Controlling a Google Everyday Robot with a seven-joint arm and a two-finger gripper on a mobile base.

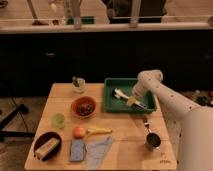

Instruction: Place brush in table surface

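Observation:
The slim white brush lies inside the green tray at the back right of the light wooden table surface. My gripper is down in the tray, over the middle of the brush and touching or very close to it. The white arm reaches in from the right and hides part of the tray's right side. I cannot tell whether the brush is gripped.
On the table are a red bowl, a cup with greenery, a small green cup, an orange fruit, a banana, a black bowl with a wooden scrubber, a blue sponge, a cloth and a metal cup.

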